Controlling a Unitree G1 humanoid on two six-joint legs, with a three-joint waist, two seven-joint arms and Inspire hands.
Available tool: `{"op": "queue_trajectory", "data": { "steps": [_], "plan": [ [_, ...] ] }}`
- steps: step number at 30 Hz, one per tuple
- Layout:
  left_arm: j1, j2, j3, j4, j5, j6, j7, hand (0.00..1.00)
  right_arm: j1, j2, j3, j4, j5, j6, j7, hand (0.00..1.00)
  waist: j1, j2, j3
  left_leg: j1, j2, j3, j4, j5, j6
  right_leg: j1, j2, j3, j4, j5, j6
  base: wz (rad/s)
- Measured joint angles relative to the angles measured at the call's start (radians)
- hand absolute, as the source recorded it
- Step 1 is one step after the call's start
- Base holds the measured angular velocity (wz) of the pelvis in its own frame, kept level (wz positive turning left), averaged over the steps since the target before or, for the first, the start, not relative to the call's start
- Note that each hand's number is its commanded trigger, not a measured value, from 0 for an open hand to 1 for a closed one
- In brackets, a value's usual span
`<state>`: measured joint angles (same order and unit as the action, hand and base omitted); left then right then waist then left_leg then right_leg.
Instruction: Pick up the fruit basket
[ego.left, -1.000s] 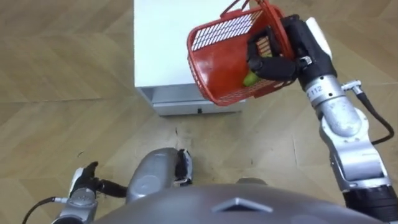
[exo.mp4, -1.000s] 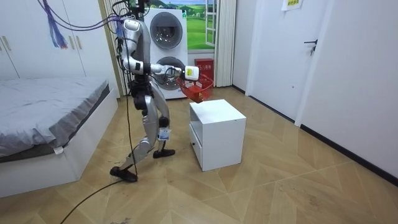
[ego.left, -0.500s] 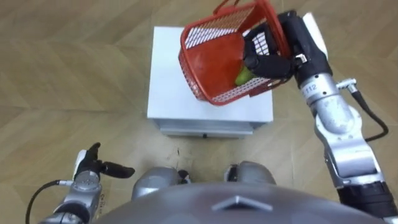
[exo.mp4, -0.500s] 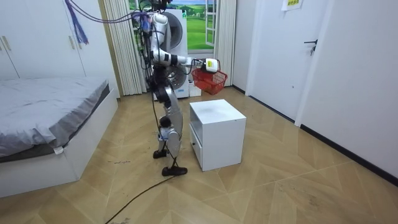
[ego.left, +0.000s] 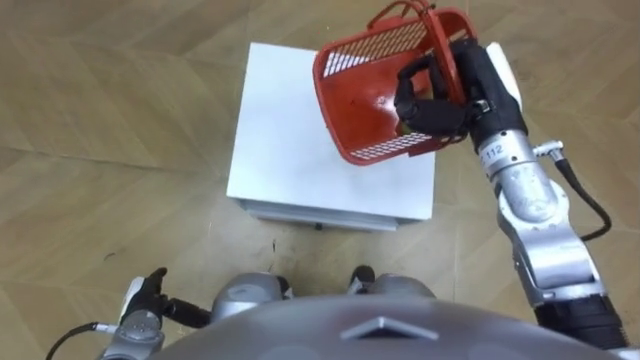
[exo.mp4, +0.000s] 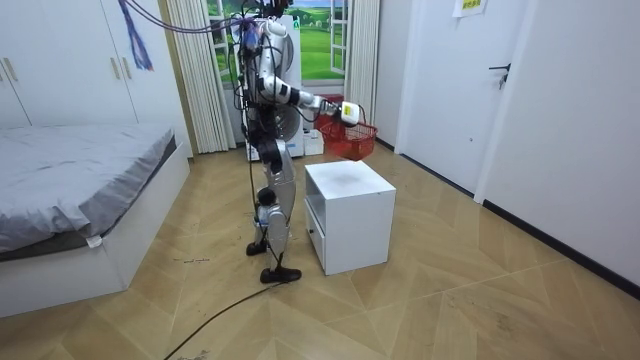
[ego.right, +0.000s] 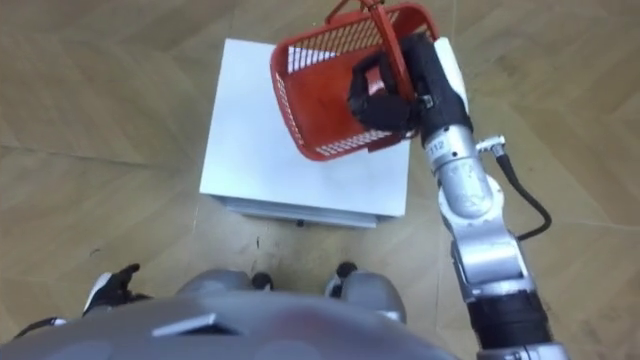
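Note:
A red mesh fruit basket (ego.left: 365, 95) hangs tilted in the air over the far right part of a white cabinet's top (ego.left: 290, 130), its opening turned toward me. My right hand (ego.left: 435, 98) has its dark fingers curled around the basket's handle. In the room view I stand at the cabinet (exo.mp4: 350, 215) with my right arm stretched out and the basket (exo.mp4: 352, 140) above its top. Low beside my body, over the floor, my left hand (ego.left: 150, 300) hangs with relaxed fingers and holds nothing.
Wooden floor surrounds the cabinet, which has a drawer front (ego.left: 320, 215) facing me. A bed (exo.mp4: 70, 190) stands at the room view's left. Stacked washing machines (exo.mp4: 300, 60) are behind me, and a white door (exo.mp4: 525, 100) at the room view's right.
I have walked up to the cabinet, toward the room view's right. The basket, still in my right hand, has moved out over the cabinet's top. My left hand still hangs low.

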<state>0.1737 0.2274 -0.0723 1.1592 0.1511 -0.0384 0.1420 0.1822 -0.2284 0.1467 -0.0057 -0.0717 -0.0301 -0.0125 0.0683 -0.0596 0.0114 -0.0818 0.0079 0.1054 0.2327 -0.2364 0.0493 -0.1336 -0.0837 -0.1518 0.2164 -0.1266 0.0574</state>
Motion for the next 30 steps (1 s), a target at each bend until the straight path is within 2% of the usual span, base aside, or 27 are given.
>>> {"op": "queue_trajectory", "data": {
  "steps": [5,9,13,18,20,25,26,27,28,30],
  "plan": [
    [-0.007,0.000,0.000,0.005,0.000,0.023,0.000,0.00,-0.008,0.000,0.003,0.063,0.001,-0.002,-0.022,1.00,0.010,0.003,0.0011,-0.025,0.001,0.000,0.001,0.000,0.000,-0.023,0.000,-0.009,0.000,0.002,-0.002,0.01],
    [-0.006,-0.007,-0.001,0.010,-0.002,0.042,0.000,0.00,-0.051,0.009,0.011,0.189,0.000,-0.005,-0.031,1.00,0.014,0.009,0.0024,-0.040,0.001,-0.003,0.002,0.000,0.000,-0.033,-0.002,-0.024,0.001,0.002,-0.002,0.07],
    [-0.002,-0.008,-0.006,0.009,-0.002,0.054,0.000,0.00,-0.054,0.026,0.011,0.195,0.003,-0.005,-0.033,1.00,0.016,0.011,0.0009,-0.077,0.000,-0.010,0.010,0.001,0.000,-0.065,-0.004,-0.029,0.004,0.003,-0.003,0.05],
    [0.012,-0.008,-0.010,0.009,-0.003,0.059,-0.006,0.00,-0.064,0.029,0.012,0.206,0.051,-0.008,-0.071,1.00,0.016,0.016,-0.0013,-0.116,0.001,-0.025,0.023,0.002,-0.001,-0.099,-0.004,-0.039,0.003,0.003,-0.003,0.04],
    [0.019,-0.009,-0.010,0.009,-0.003,0.060,-0.008,0.00,-0.070,0.029,0.015,0.242,0.053,-0.022,-0.078,1.00,0.017,0.017,-0.0015,-0.119,0.002,-0.026,0.023,0.002,-0.001,-0.101,-0.004,-0.043,0.003,0.003,-0.003,0.04],
    [0.023,-0.011,-0.009,0.009,0.001,0.063,-0.032,0.00,-0.081,0.029,0.019,0.306,0.045,-0.023,-0.077,1.00,0.020,0.025,-0.0016,-0.138,0.002,-0.026,0.026,0.002,-0.001,-0.120,-0.004,-0.045,0.004,0.003,-0.003,0.00],
    [0.023,-0.012,-0.009,0.009,0.001,0.063,-0.040,0.00,-0.082,0.029,0.019,0.309,0.037,-0.023,-0.076,0.73,0.019,0.029,-0.0011,-0.140,0.002,-0.026,0.026,0.002,-0.001,-0.122,-0.004,-0.048,0.004,0.003,-0.003,0.00],
    [0.023,-0.014,-0.009,0.009,0.001,0.063,-0.041,0.00,-0.083,0.029,0.020,0.312,0.023,-0.023,-0.076,0.08,0.019,0.032,-0.0010,-0.142,0.003,-0.026,0.026,0.002,-0.001,-0.122,-0.004,-0.051,0.003,0.003,-0.003,0.00],
    [0.023,-0.014,-0.009,0.009,0.001,0.063,-0.042,0.00,-0.082,0.029,0.021,0.314,0.018,-0.023,-0.076,0.00,0.019,0.034,-0.0014,-0.143,0.003,-0.026,0.026,0.002,-0.001,-0.122,-0.004,-0.053,0.003,0.003,-0.003,0.03],
    [0.023,-0.015,-0.010,0.009,0.001,0.063,-0.042,0.00,-0.082,0.029,0.029,0.319,-0.005,-0.023,-0.074,0.00,0.019,0.037,-0.0015,-0.149,0.004,-0.025,0.027,0.002,-0.001,-0.126,-0.004,-0.057,0.003,0.003,-0.003,0.05]
  ]
}}
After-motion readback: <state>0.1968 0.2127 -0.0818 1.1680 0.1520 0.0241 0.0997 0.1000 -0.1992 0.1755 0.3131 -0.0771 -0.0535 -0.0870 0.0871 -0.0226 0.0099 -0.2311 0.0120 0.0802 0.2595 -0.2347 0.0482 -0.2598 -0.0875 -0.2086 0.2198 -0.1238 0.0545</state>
